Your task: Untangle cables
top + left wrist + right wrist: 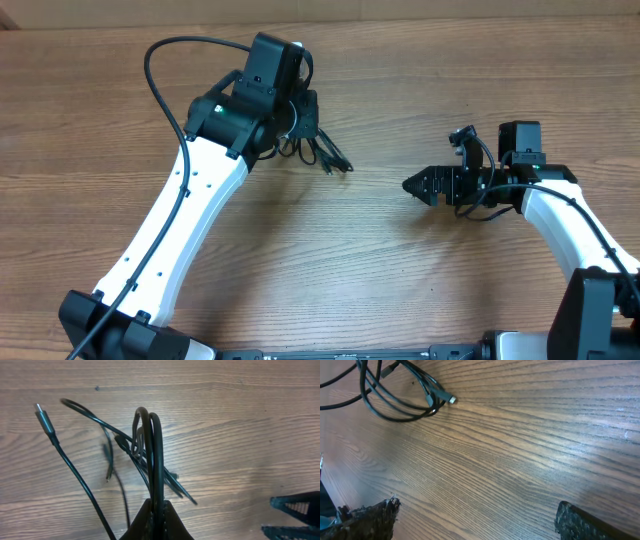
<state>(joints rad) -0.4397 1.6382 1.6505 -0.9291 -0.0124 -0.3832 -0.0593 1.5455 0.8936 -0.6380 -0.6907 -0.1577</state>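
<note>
The cables [328,155] are thin black cords hanging from my left gripper above the wooden table. In the left wrist view my left gripper [158,508] is shut on two cable strands that arch up in a loop [150,440]. Other strands trail left, one ending in a silver-tipped plug [43,416]. My right gripper [412,185] stands open to the right of the bundle, well apart from it. In its own view my right gripper [477,510] has only bare table between the fingers. The cables [395,402] and a silver plug [451,399] hang far ahead at the top left.
The wooden table [380,280] fills all views. The tips of the right gripper's fingers [295,506] show at the lower right of the left wrist view. A thick black arm wire [160,85] loops beside the left arm.
</note>
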